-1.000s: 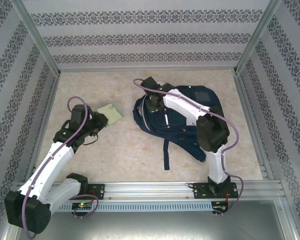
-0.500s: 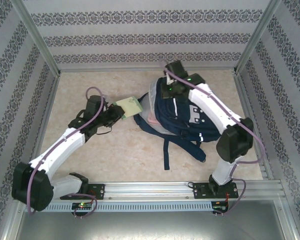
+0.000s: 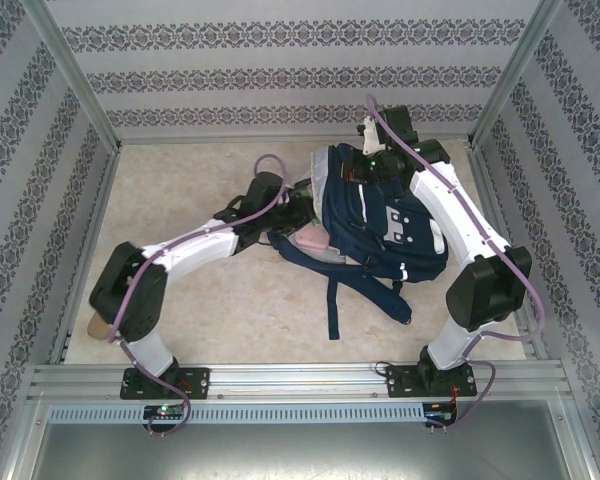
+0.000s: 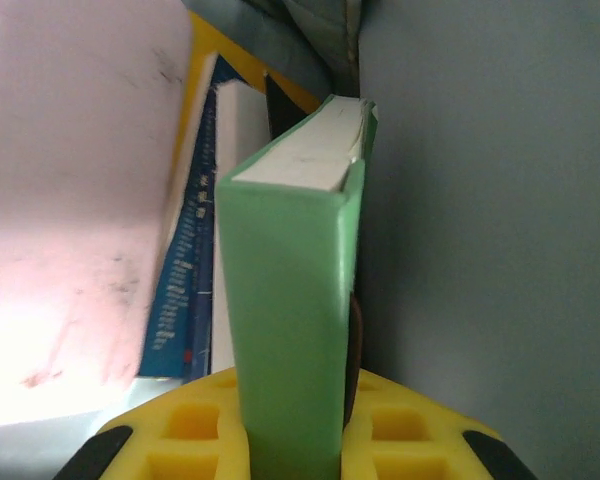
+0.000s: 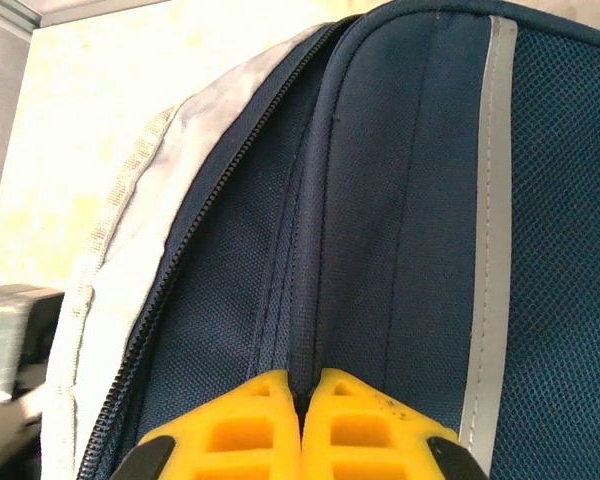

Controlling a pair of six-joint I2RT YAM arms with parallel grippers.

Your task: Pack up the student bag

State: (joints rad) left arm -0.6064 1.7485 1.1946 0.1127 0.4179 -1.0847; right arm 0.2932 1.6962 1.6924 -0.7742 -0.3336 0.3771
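Right gripper (image 5: 302, 400): fingers pressed together, pinching a fold of the bag (image 3: 380, 225) just right of its zip (image 5: 170, 300)
Left gripper (image 4: 295, 430): narrow gap, clamped on a green book (image 4: 290, 300) that stands upright between the fingers, inside the bag's mouth; grey lining (image 4: 490, 250) to their right, a blue book (image 4: 185, 270) to their left
Bag lies on beige marbled table (image 3: 210, 300); patterned walls (image 3: 300, 75) on three sides, aluminium rail (image 3: 300, 375) at near edge

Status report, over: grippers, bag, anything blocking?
Left gripper shut on green book, inside bag. Right gripper shut on bag fabric. Other books beside the green one; nothing blocking seen.
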